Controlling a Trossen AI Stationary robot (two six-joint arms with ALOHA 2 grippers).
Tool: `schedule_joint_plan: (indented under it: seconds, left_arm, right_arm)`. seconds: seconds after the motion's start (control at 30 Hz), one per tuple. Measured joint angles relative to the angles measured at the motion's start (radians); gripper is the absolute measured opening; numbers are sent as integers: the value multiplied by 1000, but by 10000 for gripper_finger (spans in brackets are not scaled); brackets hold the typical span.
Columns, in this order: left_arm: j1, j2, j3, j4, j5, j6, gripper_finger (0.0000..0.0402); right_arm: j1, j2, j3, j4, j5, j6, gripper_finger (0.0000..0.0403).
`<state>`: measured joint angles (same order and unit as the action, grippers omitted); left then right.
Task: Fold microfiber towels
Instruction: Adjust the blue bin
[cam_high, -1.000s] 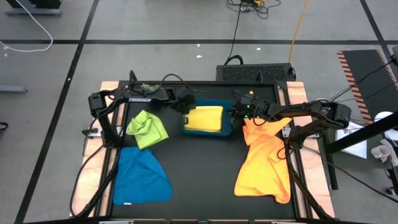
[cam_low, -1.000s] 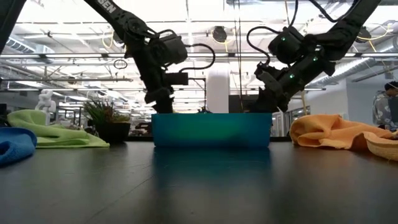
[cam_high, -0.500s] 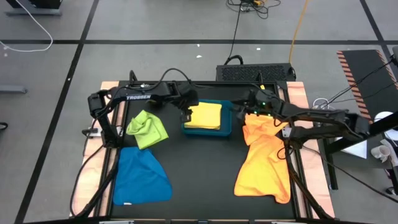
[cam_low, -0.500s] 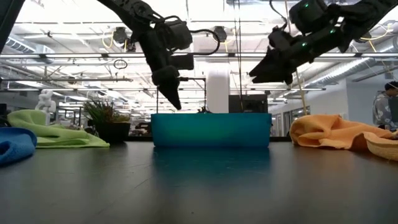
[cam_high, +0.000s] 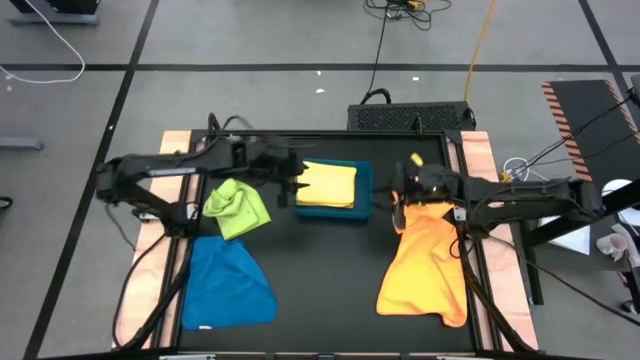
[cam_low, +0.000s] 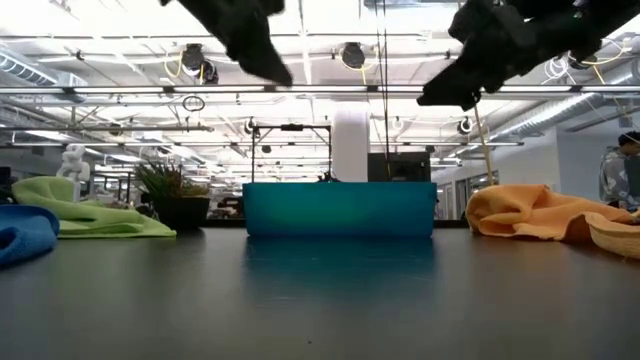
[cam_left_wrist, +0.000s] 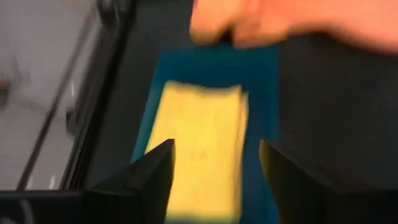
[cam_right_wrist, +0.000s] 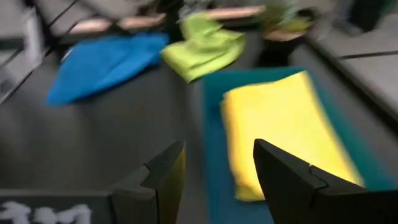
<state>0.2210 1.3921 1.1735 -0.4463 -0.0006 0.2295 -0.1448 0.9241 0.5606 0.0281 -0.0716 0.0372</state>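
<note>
A folded yellow towel (cam_high: 330, 185) lies flat in the teal tray (cam_high: 364, 190) at the table's far middle. My left gripper (cam_high: 297, 180) hangs open above the tray's left end, high in the low view (cam_low: 275, 70); its wrist view looks down on the yellow towel (cam_left_wrist: 199, 143). My right gripper (cam_high: 398, 195) hangs open just right of the tray, over the far end of the orange towel (cam_high: 425, 260). A crumpled lime green towel (cam_high: 237, 208) and a blue towel (cam_high: 228, 282) lie on the left half of the table.
A small potted plant (cam_low: 175, 195) stands at the far left, behind the lime green towel. The tray's near wall (cam_low: 340, 208) stands upright in the table's middle. The dark tabletop (cam_high: 325, 280) between the blue and orange towels is bare. A person shows at the room's right edge (cam_low: 625, 160).
Both grippers have risen out of the tray and drawn apart, the left toward the table's left edge, the right toward its right edge, both tipping nearer to level. The yellow towel has stayed folded in the tray.
</note>
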Motion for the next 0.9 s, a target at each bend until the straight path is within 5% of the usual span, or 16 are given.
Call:
schedule_joint_plan:
  seconds: [0.23,0.43,0.9]
  left_arm:
    - [-119,-197,-346,550,0,-133,161]
    - [-195,-214,-531,882,0,-179,132]
    - [-275,-214,-603,967,-4,-207,127]
  right_arm:
    - [185,175,0,20,142,-24,180]
    - [220,346,0,104,153,-52,180]
    - [92,574,0,335,154,-102,180]
